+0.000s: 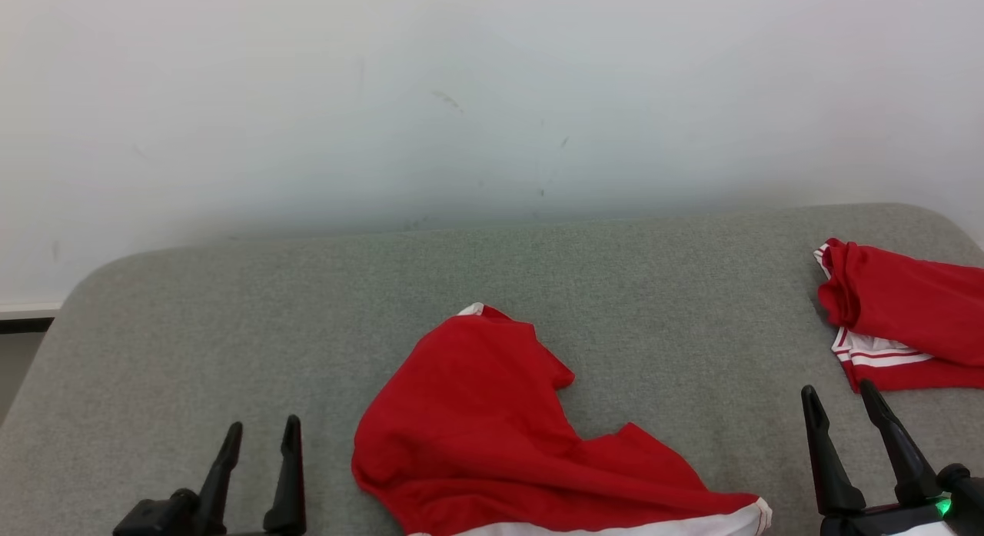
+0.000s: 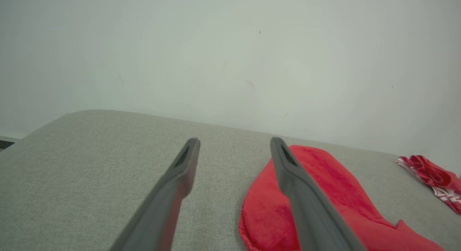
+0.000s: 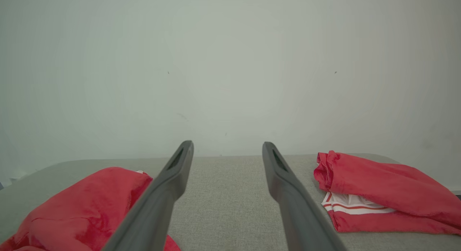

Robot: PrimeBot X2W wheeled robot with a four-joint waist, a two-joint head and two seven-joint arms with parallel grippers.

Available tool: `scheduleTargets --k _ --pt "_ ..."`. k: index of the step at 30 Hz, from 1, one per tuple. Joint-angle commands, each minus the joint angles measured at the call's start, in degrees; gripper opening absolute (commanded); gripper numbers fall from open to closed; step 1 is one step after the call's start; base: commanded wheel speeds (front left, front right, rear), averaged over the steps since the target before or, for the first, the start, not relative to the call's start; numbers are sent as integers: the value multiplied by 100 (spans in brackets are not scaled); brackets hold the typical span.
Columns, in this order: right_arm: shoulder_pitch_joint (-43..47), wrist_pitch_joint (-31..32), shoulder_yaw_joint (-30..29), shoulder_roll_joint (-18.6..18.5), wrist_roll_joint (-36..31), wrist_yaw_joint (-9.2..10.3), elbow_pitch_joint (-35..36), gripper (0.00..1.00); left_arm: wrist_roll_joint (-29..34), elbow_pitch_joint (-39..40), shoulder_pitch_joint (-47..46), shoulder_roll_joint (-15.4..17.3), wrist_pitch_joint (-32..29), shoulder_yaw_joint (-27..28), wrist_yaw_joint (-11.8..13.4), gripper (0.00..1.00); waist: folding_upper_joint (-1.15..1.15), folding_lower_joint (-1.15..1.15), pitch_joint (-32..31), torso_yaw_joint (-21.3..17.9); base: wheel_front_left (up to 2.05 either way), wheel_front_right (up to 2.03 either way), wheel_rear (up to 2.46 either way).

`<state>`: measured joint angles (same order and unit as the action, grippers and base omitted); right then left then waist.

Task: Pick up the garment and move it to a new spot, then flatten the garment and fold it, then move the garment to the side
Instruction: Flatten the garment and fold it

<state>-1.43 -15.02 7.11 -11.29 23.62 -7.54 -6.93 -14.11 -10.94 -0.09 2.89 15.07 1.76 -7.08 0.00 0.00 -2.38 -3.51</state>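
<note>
A crumpled red garment [image 1: 492, 428] with white trim lies at the near middle of the grey padded surface [image 1: 307, 305]. It also appears in the left wrist view as the red garment [image 2: 335, 193] and in the right wrist view as the red garment [image 3: 79, 211]. My left gripper [image 1: 261, 436] stands open at the lower left, to the left of the garment and apart from it, seen too as the left gripper [image 2: 234, 144]. At the lower right my right gripper [image 1: 842, 397] stands open with nothing between its fingers, as the right gripper [image 3: 227, 146] also does.
A second red piece of clothing with white stripes [image 1: 907, 313] lies bunched at the right edge of the surface, just beyond my right gripper. A pale wall [image 1: 492, 98] rises behind the surface. The surface's rounded left corner [image 1: 100, 274] drops off to the floor.
</note>
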Motion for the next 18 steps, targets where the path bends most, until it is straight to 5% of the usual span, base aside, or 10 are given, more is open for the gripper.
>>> scheduleTargets --k 1,9,18 --pt "-52 -18 9 -53 10 12 -23 100 98 -3 -23 14 10 11 -13 100 0 0 0 3 0 0 0" --pt "112 172 233 -394 107 12 -200 100 -53 -125 25 62 -47 -230 -35 100 0 0 35 21 0 0 0" --pt "357 1088 656 -694 818 12 -604 100 -565 362 198 620 -1351 -1094 -45 100 0 0 134 67 0 0 0"
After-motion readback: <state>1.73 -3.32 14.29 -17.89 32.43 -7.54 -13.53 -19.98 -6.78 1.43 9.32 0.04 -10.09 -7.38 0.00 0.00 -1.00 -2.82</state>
